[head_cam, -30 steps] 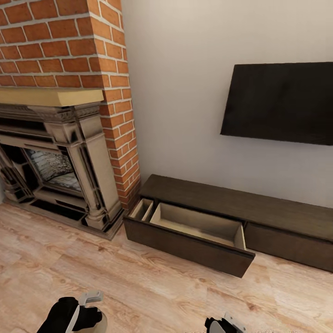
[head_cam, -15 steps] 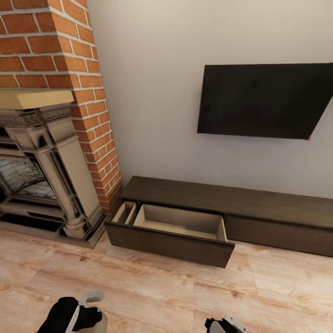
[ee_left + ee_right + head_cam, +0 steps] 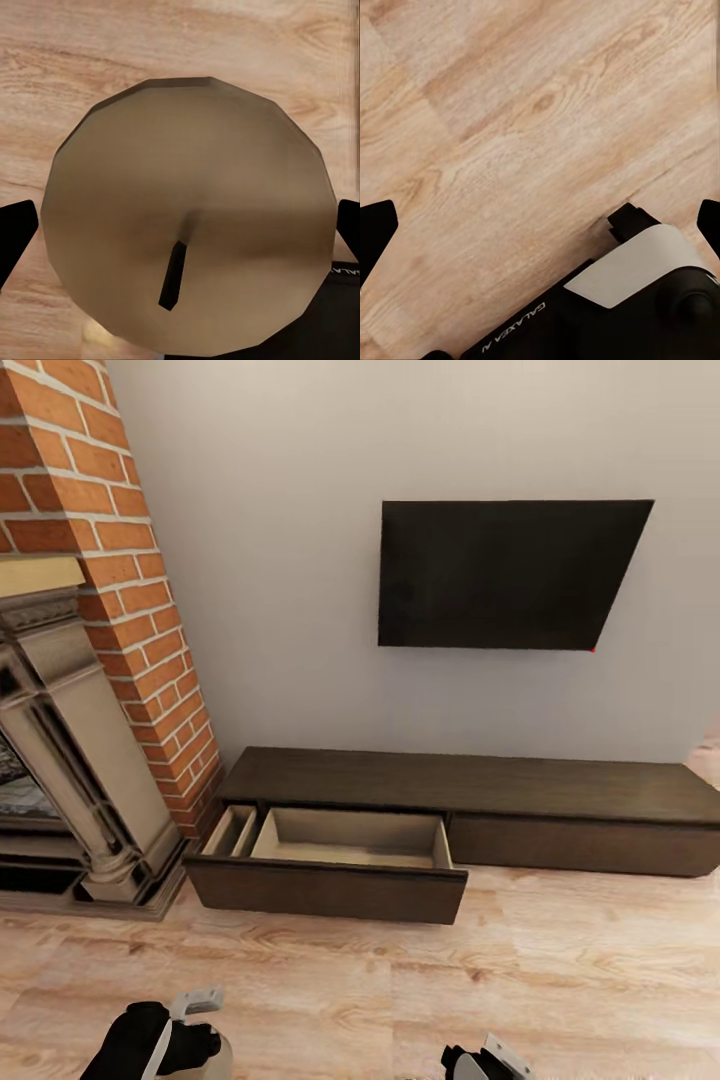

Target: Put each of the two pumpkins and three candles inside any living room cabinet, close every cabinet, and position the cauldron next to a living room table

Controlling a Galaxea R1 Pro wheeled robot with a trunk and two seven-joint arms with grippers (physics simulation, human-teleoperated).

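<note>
In the left wrist view a beige-brown candle point(image 3: 187, 187) with a dark wick sits between the fingertips point(image 3: 15, 240) of my left gripper point(image 3: 180, 232), which is shut on it. The head view has that gripper point(image 3: 185, 1035) low at the left, a sliver of the candle point(image 3: 220, 1057) beside it. The long dark brown cabinet point(image 3: 560, 790) stands against the wall, and its left drawer point(image 3: 340, 840) is pulled out, showing bare beige compartments. My right gripper point(image 3: 540, 225) hangs open over the wooden floor, also seen low in the head view as the right gripper point(image 3: 482, 1063).
A brick chimney with a stone fireplace point(image 3: 70, 760) stands left of the cabinet. A black TV point(image 3: 500, 575) hangs on the wall above it. Pale wooden floor point(image 3: 560, 970) stretches between me and the cabinet.
The whole head view has swung right: fireplace, cabinet and TV sit further left in the picture. Both grippers keep their places, the left still shut on the candle.
</note>
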